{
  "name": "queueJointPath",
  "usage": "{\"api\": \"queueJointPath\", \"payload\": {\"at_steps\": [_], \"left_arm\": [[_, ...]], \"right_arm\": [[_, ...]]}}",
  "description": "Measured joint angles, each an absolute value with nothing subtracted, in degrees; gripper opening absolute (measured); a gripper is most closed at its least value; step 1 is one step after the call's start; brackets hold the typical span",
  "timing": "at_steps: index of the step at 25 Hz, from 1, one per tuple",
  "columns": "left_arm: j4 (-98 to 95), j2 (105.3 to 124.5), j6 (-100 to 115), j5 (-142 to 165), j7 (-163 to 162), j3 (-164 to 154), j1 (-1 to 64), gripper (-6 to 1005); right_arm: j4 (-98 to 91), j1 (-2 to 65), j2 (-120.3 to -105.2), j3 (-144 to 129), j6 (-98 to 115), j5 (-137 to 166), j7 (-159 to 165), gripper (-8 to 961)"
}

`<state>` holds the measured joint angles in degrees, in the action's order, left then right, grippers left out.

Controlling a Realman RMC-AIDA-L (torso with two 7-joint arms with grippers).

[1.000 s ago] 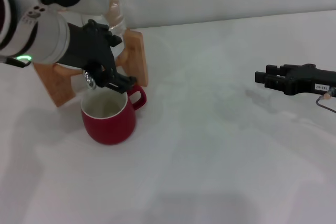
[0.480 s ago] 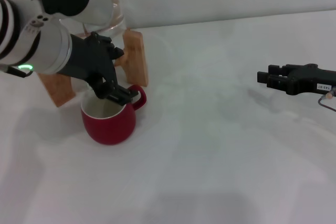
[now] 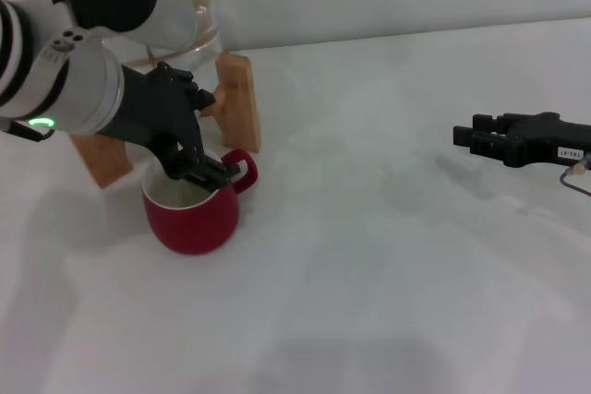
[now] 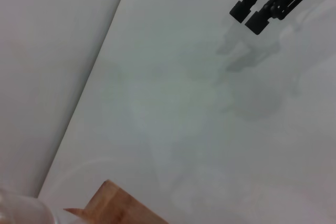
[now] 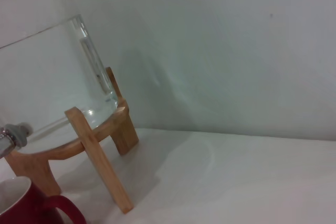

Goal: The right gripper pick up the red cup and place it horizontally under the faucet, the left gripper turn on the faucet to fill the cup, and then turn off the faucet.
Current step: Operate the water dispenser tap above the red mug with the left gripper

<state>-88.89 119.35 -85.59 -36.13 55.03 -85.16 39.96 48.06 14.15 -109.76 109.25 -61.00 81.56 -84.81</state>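
The red cup point(image 3: 192, 207) stands upright on the white surface point(image 3: 388, 256) at the left, just in front of the wooden stand point(image 3: 235, 99) that carries the clear water jar point(image 5: 50, 77). Its handle points right, and its white inside faces up.

The left gripper point(image 3: 199, 165) hangs right over the cup's far rim, its black fingers point(image 3: 214, 171) angled down toward the cup's mouth; they cover the spot where the tap should be, so whether they are apart or clamped on anything cannot be told from the head view. In the right wrist view a bit of the faucet point(image 5: 11, 134) shows at the jar's base (only a chrome stub), above the cup's rim.

The right gripper point(image 3: 464, 137) hovers well apart at the right side of the scene, above the bare surface, holding nothing. In the left wrist view its two fingers point(image 4: 245, 8) seem to lie close side by side, with only a narrow gap between them.
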Motion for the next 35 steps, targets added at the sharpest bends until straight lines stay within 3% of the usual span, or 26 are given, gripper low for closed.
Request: {"api": "queueJointPath", "payload": {"at_steps": [35], "left_arm": [[-93.17,119.36,-89.17,-35.70,53.56,-85.96,39.08,880]], "right_arm": [[47.81,14.62,-109.60,109.25,-61.25,81.56,-84.72,437]]}}
